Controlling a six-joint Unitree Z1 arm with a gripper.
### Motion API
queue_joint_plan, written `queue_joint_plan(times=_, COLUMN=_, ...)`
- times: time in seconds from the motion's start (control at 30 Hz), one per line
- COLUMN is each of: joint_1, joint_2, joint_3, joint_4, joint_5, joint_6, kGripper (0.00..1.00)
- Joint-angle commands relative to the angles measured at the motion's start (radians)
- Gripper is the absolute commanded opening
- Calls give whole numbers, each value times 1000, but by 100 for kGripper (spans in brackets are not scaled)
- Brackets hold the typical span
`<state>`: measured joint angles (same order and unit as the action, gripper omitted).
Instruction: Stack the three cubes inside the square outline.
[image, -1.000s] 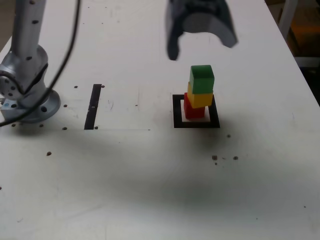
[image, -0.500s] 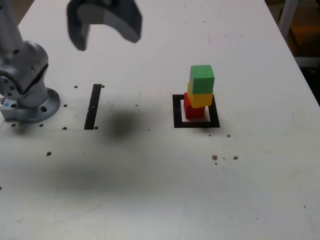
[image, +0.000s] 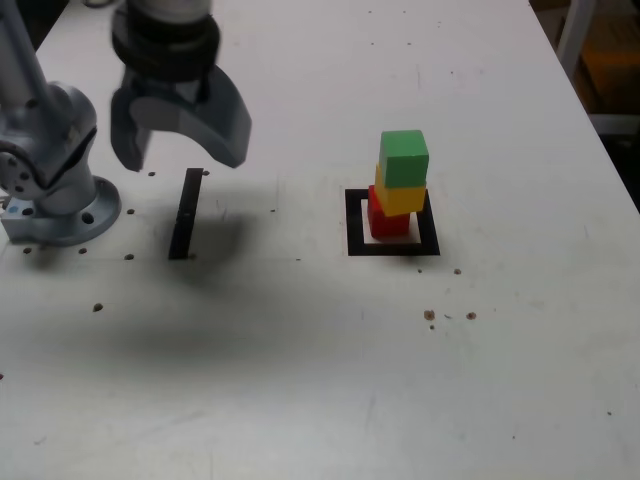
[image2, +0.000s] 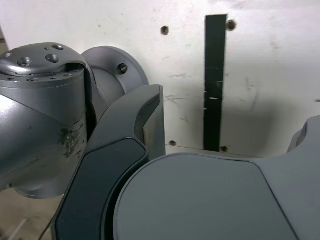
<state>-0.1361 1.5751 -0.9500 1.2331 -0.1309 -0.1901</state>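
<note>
Stack looks done: green cube (image: 404, 158) on yellow (image: 400, 197) on red (image: 386, 220), inside square outline (image: 392, 247), frame centre-right. Hand (image: 178, 132) spread, empty, upper left above tape strip (image: 185, 212). Nothing left, prob.

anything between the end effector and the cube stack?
Nothing solid. In the exterior view, only bare white table with a few small dark specks separates the end effector, open over the tape strip, from the stack.
</note>
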Motion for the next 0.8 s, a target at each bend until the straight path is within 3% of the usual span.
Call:
queue_joint_plan(times=0.0, joint_1=-5, joint_2=21, joint_3=14, joint_4=-1, joint_5=-9, joint_6=4, kGripper=100)
queue_joint_plan(times=0.17, joint_1=-12, joint_2=31, joint_3=41, joint_4=-30, joint_5=-22, joint_6=16, kGripper=100)
queue_joint_plan(times=0.47, joint_1=-14, joint_2=41, joint_3=96, joint_4=-95, joint_5=-13, joint_6=43, kGripper=100)
queue_joint_plan(times=0.77, joint_1=-16, joint_2=54, joint_3=94, joint_4=-101, joint_5=-11, joint_6=80, kGripper=99)
